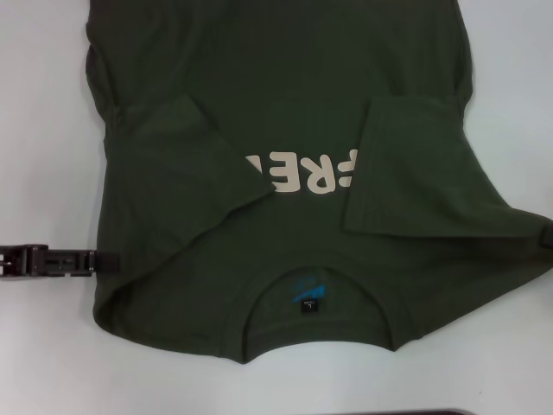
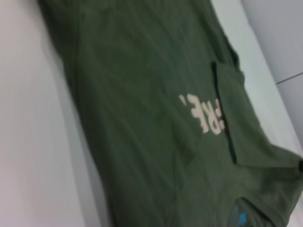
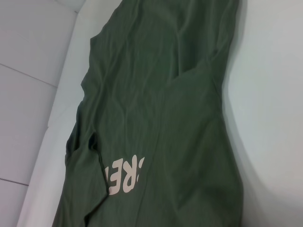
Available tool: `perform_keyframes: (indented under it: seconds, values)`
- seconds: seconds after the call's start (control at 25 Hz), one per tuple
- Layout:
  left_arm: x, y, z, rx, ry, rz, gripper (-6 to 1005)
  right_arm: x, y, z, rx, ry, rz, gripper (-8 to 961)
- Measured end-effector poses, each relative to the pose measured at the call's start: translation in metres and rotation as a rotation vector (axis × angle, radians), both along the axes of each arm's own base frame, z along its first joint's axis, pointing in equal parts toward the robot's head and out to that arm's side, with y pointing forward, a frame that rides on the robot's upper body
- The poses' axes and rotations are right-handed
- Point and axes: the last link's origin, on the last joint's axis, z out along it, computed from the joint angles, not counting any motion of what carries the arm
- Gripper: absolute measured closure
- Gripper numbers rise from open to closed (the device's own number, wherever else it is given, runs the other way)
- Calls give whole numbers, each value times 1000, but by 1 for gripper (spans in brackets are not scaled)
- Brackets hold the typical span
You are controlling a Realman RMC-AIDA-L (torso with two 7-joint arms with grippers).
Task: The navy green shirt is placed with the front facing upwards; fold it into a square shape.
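While it lies flat on the white table, the navy green shirt shows soft smooth cotton with its collar end nearest the robot and its hem end running off the far edge of the head view. Nearest, the rounded neckline opens onto a small blue-and-black neck label. Just beyond it, both short sleeves are folded inward over the chest, so the cream print reads only in part between their slanted edges. Farther off, the body of the cloth is plain dark olive, lightly rumpled along its left side. The left claw reaches in low from the left, its dark tip touching the shirt's edge near the left shoulder; whether its fingers are parted or closed I cannot tell. The right claw shows only as a dark sliver at the right border, against the right shoulder seam, and it is closed on the cloth. The table is smooth and glossy white. In the right wrist view a pale panelled surface with thin seams lies beyond the table's edge.
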Motion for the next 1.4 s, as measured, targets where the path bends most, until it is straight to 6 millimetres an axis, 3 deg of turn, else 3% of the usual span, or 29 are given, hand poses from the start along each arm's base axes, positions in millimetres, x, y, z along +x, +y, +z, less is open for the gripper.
perform_keyframes:
  seconds: [1.4]
  values:
    - [-2,4,-16,-118,85,24,124,-1,6,2,6,-4,0,924]
